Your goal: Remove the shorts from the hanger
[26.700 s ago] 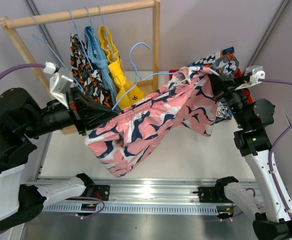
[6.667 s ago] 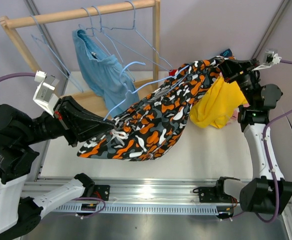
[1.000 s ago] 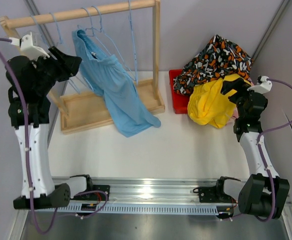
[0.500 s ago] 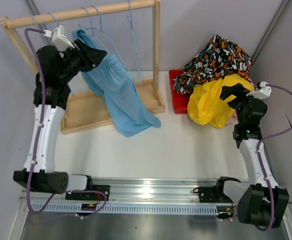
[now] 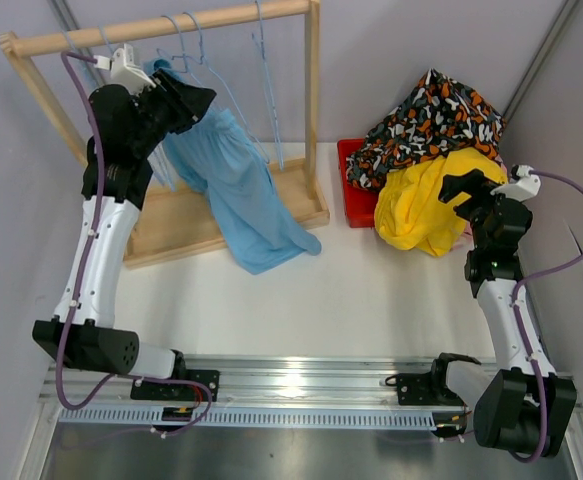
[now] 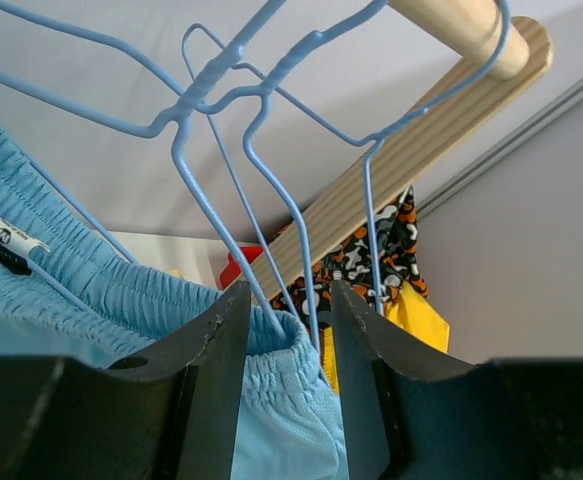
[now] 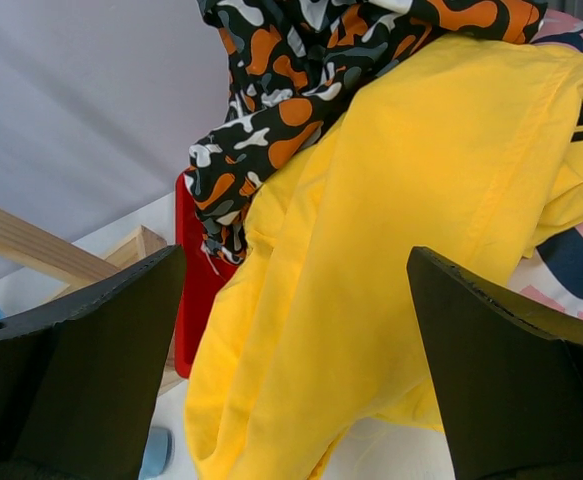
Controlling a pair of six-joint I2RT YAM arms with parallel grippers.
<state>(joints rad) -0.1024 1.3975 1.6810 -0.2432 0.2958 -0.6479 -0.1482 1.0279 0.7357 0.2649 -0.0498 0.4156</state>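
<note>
Light blue shorts (image 5: 233,180) hang limp from a blue wire hanger (image 5: 176,45) on the wooden rail (image 5: 221,17). My left gripper (image 5: 199,98) is up at their waistband. In the left wrist view its jaws (image 6: 289,320) stand a little apart, with a hanger wire (image 6: 211,210) and the edge of the elastic waistband (image 6: 101,300) between them, not clamped. My right gripper (image 5: 466,185) stands wide open in front of the yellow shorts (image 7: 411,200), holding nothing. Black-orange-white shorts (image 5: 436,115) lie on top of the yellow shorts (image 5: 421,210).
The heap of removed shorts rests on a red bin (image 5: 356,190) at the back right; a pink patterned piece (image 7: 581,250) shows under the yellow. Empty blue hangers (image 5: 261,80) hang on the rail. The rack's wooden base tray (image 5: 181,215) and upright post (image 5: 312,100) stand at the back left.
My left arm has swung right from the rack's left end to the light blue shorts' waistband, and its jaws have narrowed. The right arm has barely moved.
</note>
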